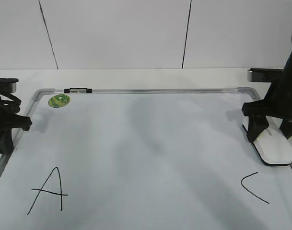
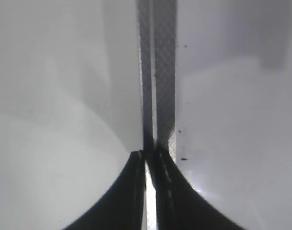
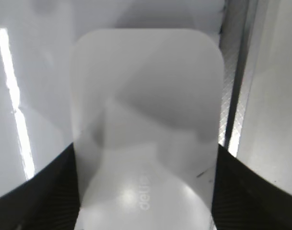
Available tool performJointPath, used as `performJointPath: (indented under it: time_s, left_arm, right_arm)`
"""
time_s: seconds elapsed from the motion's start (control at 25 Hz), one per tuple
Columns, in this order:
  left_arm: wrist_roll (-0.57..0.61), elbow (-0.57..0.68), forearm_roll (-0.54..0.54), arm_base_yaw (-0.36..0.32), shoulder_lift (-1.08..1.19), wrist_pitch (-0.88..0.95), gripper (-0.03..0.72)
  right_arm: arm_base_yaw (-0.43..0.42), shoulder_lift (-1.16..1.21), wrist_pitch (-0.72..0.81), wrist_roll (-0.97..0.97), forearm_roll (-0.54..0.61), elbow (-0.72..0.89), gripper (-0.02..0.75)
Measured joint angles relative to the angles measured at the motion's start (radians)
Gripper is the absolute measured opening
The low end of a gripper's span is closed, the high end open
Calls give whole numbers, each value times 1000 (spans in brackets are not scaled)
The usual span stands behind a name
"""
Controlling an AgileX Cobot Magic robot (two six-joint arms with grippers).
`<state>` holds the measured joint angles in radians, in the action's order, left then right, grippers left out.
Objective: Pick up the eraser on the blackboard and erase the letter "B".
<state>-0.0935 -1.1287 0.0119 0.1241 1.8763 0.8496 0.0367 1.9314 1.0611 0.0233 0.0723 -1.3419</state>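
Your right gripper has its 2 fingers pressed against both sides of the eraser, clamped on it at the right edge of the blackboard. The "C" sits just below-left of it. Your left gripper is closed on nothing over the frame. Between the "A" and "C", no "B" shows.

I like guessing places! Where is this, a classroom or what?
Probably a robot test room, not a classroom. A whiteboard lies flat on a white table before plain white wall panels, and black robot arms sit at both sides, the right end effector around an eraser.
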Motion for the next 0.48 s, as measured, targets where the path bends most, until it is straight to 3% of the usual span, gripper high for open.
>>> performJointPath:
  time_s: [0.48]
  left_arm:
    - [0, 0, 0, 0, 0, 0, 22]
  right_arm:
    - [0, 0, 2, 0, -7, 2, 553]
